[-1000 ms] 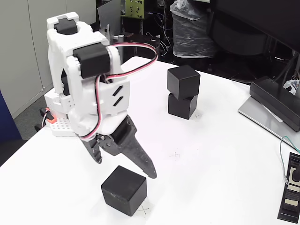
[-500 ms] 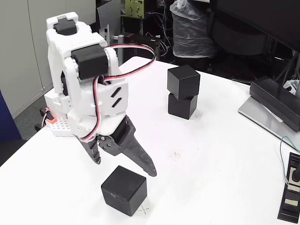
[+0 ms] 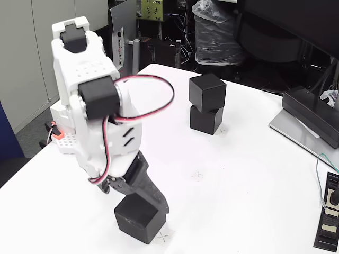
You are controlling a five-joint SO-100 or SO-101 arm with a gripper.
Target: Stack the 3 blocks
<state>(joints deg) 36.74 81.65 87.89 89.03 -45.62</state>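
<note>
Your gripper (image 3: 139, 203) reached the lone black cube (image 3: 140, 218) at bottom center, fingers straddling its top; they had not yet clamped it. It sat corner-forward, no long axis. Two stacked cubes (image 3: 207, 103) stood at upper center, top one twisted.

— What is everything resting on?
— A white table (image 3: 238, 174).
— What lies on it?
— One black cube (image 3: 139, 219) near the front edge, a two-cube stack (image 3: 206, 106) further back, and a flat black device (image 3: 312, 119) at the right.
</note>
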